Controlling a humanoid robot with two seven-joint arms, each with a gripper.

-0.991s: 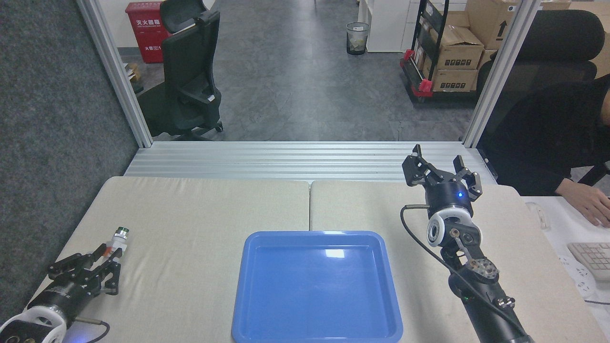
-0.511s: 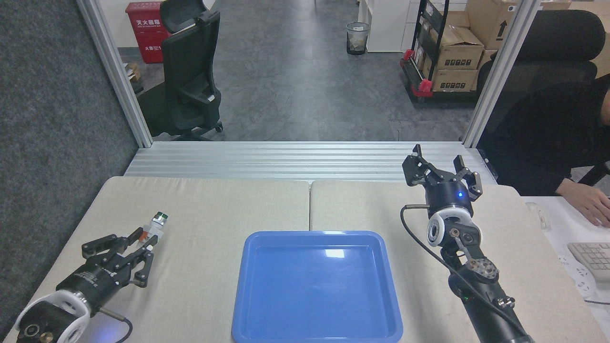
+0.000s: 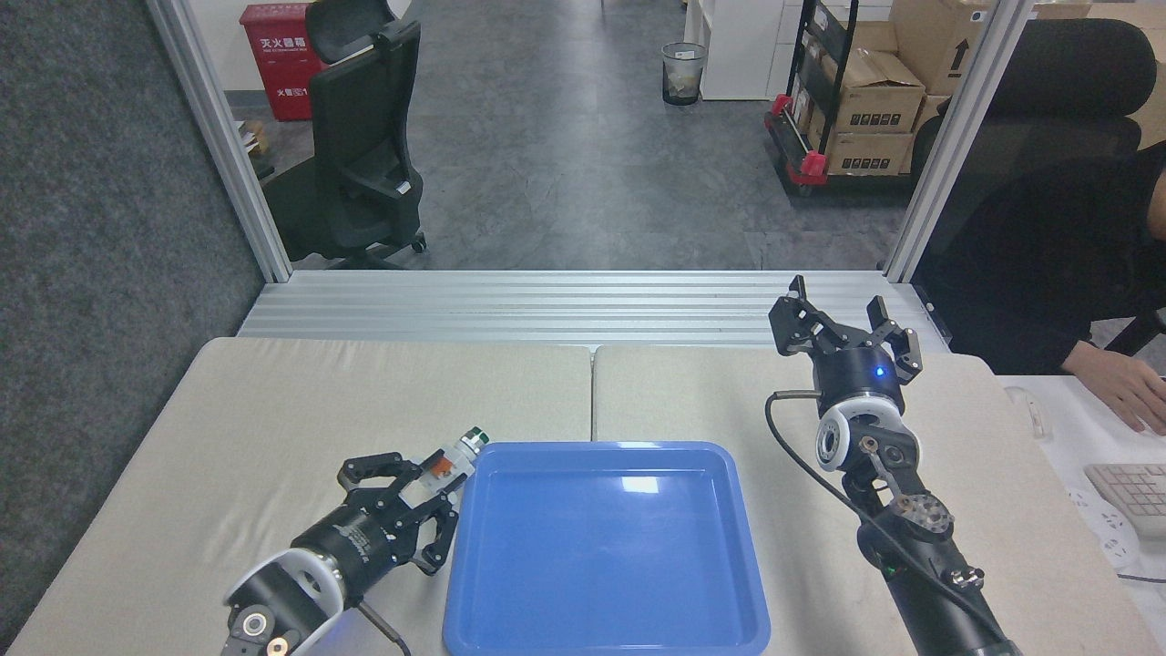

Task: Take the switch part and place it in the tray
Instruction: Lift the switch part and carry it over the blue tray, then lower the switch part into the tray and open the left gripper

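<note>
the left claw (image 3: 426, 497) is clenched on the small white switch part with orange insert and green tip (image 3: 448, 461), held at the far-left corner of the glossy blue plastic tray (image 3: 606, 547). recommended: carry fully over the rim, lower, then release. the right claw (image 3: 843, 328) is released, idle.

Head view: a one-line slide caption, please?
Left gripper carries the small white-and-orange push-button switch part to the glossy blue plastic tray's left rim; right gripper open, idle.
</note>
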